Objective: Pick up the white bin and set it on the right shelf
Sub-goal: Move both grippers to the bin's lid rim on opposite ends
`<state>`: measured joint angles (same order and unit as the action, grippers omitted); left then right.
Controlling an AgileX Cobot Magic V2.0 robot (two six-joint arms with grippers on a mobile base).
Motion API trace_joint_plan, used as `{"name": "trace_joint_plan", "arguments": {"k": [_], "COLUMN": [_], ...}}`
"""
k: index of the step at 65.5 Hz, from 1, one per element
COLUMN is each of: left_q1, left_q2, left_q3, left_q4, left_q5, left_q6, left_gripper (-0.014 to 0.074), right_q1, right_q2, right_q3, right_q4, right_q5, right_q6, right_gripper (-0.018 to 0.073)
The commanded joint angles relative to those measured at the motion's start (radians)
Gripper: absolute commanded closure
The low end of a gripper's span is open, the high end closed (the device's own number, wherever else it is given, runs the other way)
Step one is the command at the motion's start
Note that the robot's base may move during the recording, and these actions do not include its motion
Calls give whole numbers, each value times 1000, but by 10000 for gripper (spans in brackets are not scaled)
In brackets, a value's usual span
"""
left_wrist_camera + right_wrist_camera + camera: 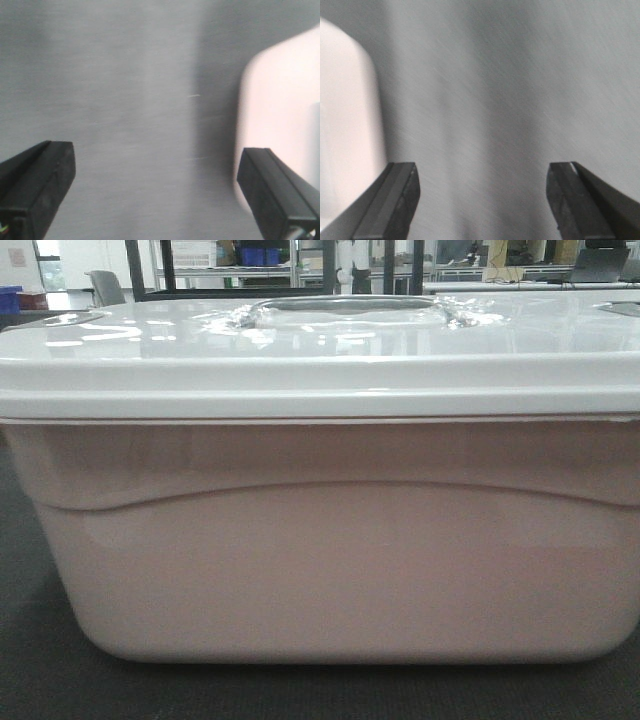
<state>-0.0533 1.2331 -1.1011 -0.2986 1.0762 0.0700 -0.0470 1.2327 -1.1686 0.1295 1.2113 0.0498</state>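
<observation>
The white bin (320,560) fills the front view. It is a pinkish tub with a curved side ridge under a glossy white lid (320,350), and it rests on dark carpet. My left gripper (156,157) is open over bare grey floor. The white bin's rounded corner (280,100) lies just beyond its right finger (270,190). My right gripper (482,172) is open too, with the white bin's corner (345,125) beside its left finger (395,200). Neither gripper has anything between its fingers. The right shelf is out of view. No gripper shows in the front view.
Dark carpet (30,570) runs under and round the tub. Far behind it stand dark posts (330,265), a rack with blue bins (260,255), a grey chair (105,285) and a table with a laptop (595,265).
</observation>
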Motion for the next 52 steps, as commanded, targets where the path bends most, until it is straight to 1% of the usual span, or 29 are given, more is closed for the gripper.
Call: {"name": "trace_joint_plan", "arguments": {"k": [1, 5, 8, 12, 14, 19, 20, 23, 25, 33, 35, 38, 43, 46, 52], "left_q1": [3, 3, 3, 3, 3, 3, 3, 3, 3, 38, 63, 90, 142, 164, 178], "left_q2": [-20, -20, -20, -18, -13, 11, 14, 40, 54, 117, 138, 156, 181, 190, 192], "left_q3": [-55, -74, -84, -84, -84, -84, -84, -84, -84, -82, -78, -64, -35, -14, 35], "left_q4": [-100, -156, -221, -350, -409, -546, -556, -628, -658, -763, -804, -841, -885, -917, -956], "left_q5": [-36, -39, -47, -57, -54, -30, -28, -16, -6, 42, 64, 93, 137, 177, 224], "left_q6": [2, 17, 61, 126, 174, 257, 271, 314, 336, 407, 435, 468, 523, 559, 621], "left_gripper": [33, 33, 33, 33, 33, 33, 33, 33, 33, 33, 33, 33, 33, 33, 33], "right_q1": [-48, -98, -140, -208, -235, -293, -297, -312, -312, -312, -312, -312, -312, -312, -311], "right_q2": [-19, -17, -17, -13, -5, 15, 20, 38, 46, 73, 75, 75, 75, 75, 75], "right_q3": [-71, -93, -100, -100, -98, -89, -86, -73, -64, -16, -2, 15, 54, 79, 120], "right_q4": [92, 180, 263, 391, 444, 563, 573, 633, 668, 761, 775, 777, 785, 809, 873], "right_q5": [-47, -41, -26, 3, 27, 67, 72, 90, 99, 122, 122, 122, 122, 122, 122], "right_q6": [-61, -113, -176, -258, -298, -358, -368, -402, -420, -490, -507, -516, -525, -544, -596], "right_gripper": [-63, -63, -63, -63, -63, -63, -63, -63, -63, -63, -63, -63, -63, -63, -63]}}
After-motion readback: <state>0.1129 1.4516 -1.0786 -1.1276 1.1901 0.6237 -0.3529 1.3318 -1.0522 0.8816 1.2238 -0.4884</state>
